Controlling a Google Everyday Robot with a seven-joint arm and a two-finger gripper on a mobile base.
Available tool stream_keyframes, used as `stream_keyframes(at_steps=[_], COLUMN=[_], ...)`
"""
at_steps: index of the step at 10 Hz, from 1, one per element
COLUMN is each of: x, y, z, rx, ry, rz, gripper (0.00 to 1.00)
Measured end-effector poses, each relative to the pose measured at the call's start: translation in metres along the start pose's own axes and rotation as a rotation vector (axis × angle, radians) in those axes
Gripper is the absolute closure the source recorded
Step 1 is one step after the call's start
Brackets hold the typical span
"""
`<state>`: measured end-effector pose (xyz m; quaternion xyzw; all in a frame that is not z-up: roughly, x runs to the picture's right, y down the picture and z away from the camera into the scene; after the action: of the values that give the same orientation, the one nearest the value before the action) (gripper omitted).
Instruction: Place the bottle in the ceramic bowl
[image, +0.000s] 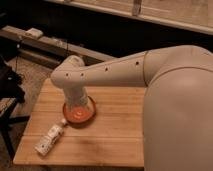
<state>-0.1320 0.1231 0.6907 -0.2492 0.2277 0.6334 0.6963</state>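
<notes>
— So where is the gripper (78, 103) from where you stand?

— Straight over the ceramic bowl (87, 116), hanging down from the arm (107, 74), which reaches in from the right across the back half of the wooden table (117, 127). It hides the bowl's far side. It is partly open.

— And the bottle (49, 140)?

— Lying on its side on the wood, to the front left of the bowl, outside it. The cap end points up toward the bowl's rim and sits just beside it; I cannot tell whether they touch. The other end is near the table's front left corner, close to the front edge.

— Room to move?

— Bare wood runs from the bowl to the right, as far as the robot's big white body (180, 120), which covers the table's right side. On the left the boards end just past the bottle, and a dark frame (7, 92) stands near that edge.
</notes>
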Motion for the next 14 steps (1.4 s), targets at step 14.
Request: stream_keyframes(at_steps=[14], x=[0.033], y=[0.128], z=[0.069], rx=[-0.027], ry=[-0.029], rz=[-0.110], gripper=[0.35])
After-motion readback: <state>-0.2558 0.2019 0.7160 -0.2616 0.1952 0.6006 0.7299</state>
